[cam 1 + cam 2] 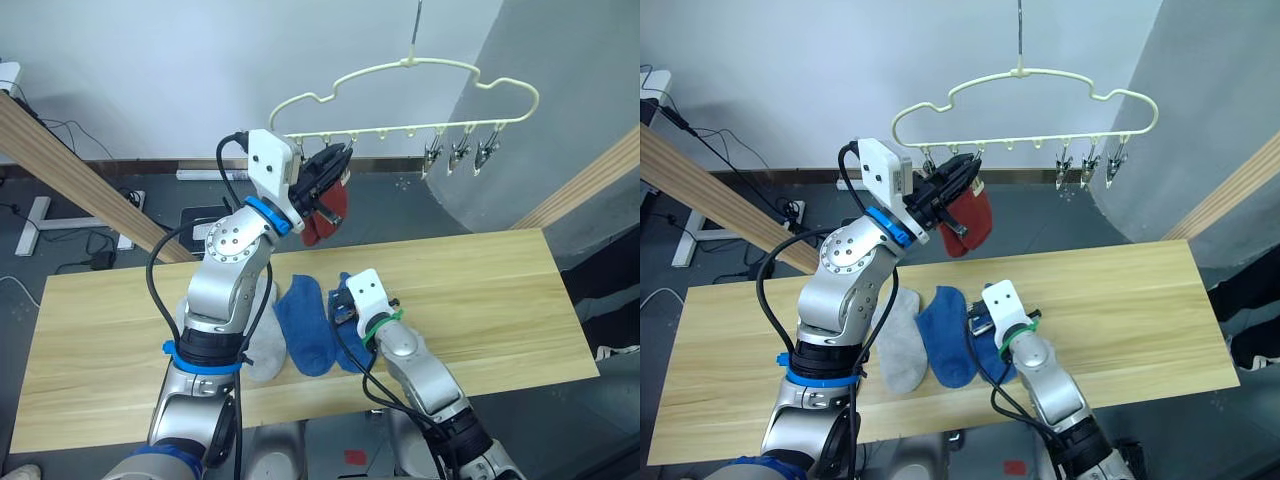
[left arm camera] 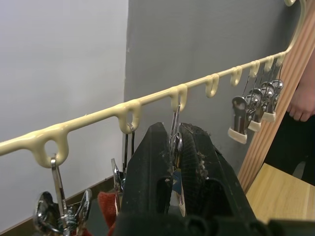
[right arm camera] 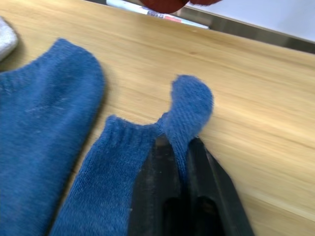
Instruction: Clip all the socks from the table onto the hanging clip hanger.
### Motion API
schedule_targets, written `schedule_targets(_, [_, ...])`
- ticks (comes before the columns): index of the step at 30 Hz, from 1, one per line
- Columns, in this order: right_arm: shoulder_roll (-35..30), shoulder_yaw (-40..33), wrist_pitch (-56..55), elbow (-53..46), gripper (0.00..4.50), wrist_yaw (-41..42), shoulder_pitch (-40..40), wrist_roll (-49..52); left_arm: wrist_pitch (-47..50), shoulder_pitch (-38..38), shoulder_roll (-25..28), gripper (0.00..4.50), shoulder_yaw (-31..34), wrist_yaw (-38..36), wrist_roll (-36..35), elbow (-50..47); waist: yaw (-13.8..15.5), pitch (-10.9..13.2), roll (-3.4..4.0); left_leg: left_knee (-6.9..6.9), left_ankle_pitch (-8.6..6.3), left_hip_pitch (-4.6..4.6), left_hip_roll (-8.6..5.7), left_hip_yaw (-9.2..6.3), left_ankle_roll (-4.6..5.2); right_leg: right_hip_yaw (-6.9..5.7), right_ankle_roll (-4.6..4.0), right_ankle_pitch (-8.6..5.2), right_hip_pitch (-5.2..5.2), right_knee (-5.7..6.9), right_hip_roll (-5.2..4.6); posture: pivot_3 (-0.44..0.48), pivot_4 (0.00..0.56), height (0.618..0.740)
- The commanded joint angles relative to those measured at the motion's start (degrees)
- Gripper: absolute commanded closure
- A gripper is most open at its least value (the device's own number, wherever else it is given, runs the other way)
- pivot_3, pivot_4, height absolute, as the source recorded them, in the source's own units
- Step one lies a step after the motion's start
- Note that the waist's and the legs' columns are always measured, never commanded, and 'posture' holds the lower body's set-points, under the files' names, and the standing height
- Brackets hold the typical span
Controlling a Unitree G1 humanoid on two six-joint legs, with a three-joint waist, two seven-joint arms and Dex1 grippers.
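Observation:
The pale yellow-green clip hanger (image 1: 410,65) hangs above the far edge of the table (image 1: 500,290). My left gripper (image 2: 174,140) is raised to its bar and shut on a silver clip (image 2: 175,115). Brick-red socks (image 1: 325,215) hang just below that gripper, under the left clips. On the table lie a grey sock (image 1: 265,335) and a blue sock (image 1: 305,320) side by side. My right gripper (image 3: 178,147) is shut on a raised fold of a second blue sock (image 3: 189,105), which rests on the wood beside the first.
Three bare clips (image 1: 460,155) hang bunched at the bar's right end. Slanted wooden poles (image 1: 70,165) flank the table on both sides. A person's hand (image 2: 301,105) shows beyond the hanger's right end. Bare tabletop lies to the right.

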Motion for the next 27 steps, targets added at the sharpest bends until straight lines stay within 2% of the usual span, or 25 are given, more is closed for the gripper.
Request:
schedule_targets(1, [-2.8,-0.8,0.4,-10.3,4.5,2.9,0.0,-0.7,0.3,-0.8,-0.1,4.41,0.8,-1.3,-2.6,-1.6,-0.1,0.0,0.0,0.0,0.0,0.0,0.0,0.02,0.0,0.01,0.0,0.0,-0.01,0.0,0.0,-0.144,0.413,0.74])
schedule_targets(3, [-4.7,-1.2,0.3,-15.3,4.5,4.6,-1.8,-0.8,1.2,-1.0,-0.1,4.41,1.5,-1.4,-3.8,-1.8,-0.2,0.0,0.0,0.0,0.0,-0.05,0.01,0.07,0.0,0.07,0.01,0.0,-0.11,0.02,0.01,-0.148,0.415,0.74])
schedule_targets(6, [-6.0,-2.4,-1.1,-17.5,4.5,5.7,-4.2,-0.7,1.6,-1.3,0.0,4.41,1.7,-1.9,-4.9,-2.0,-0.5,0.0,-0.01,-0.01,0.0,-0.02,0.07,0.11,0.0,0.12,0.02,0.0,-0.13,0.05,0.1,-0.154,0.415,0.74])
schedule_targets(10, [-7.2,-3.7,-5.7,-16.2,4.5,7.1,-9.0,-0.8,4.2,-2.4,-0.4,4.41,2.6,-2.0,-7.7,-2.4,-0.6,0.0,-0.02,-0.05,0.01,0.0,0.16,0.09,-0.01,0.11,0.02,0.0,-0.15,0.06,0.14,-0.168,0.411,0.74])
schedule_targets(16, [-7.5,-3.2,-10.3,-13.2,4.5,8.4,-10.7,-1.1,7.2,-3.0,-0.7,4.41,3.5,-1.6,-10.6,-3.1,-0.7,0.0,-0.02,-0.04,0.01,-0.03,0.06,0.18,-0.01,0.19,-0.07,0.05,-0.16,0.01,0.11,-0.186,0.407,0.74])
schedule_targets(27, [-5.8,-3.9,-13.8,-10.9,4.5,8.8,-13.7,-1.7,8.1,-2.6,0.1,4.41,3.2,-1.6,-11.6,-3.8,-1.0,0.0,-0.02,-0.04,0.0,-0.02,0.07,0.19,-0.01,0.21,-0.23,0.15,-0.17,0.03,0.06,-0.19,0.407,0.74])
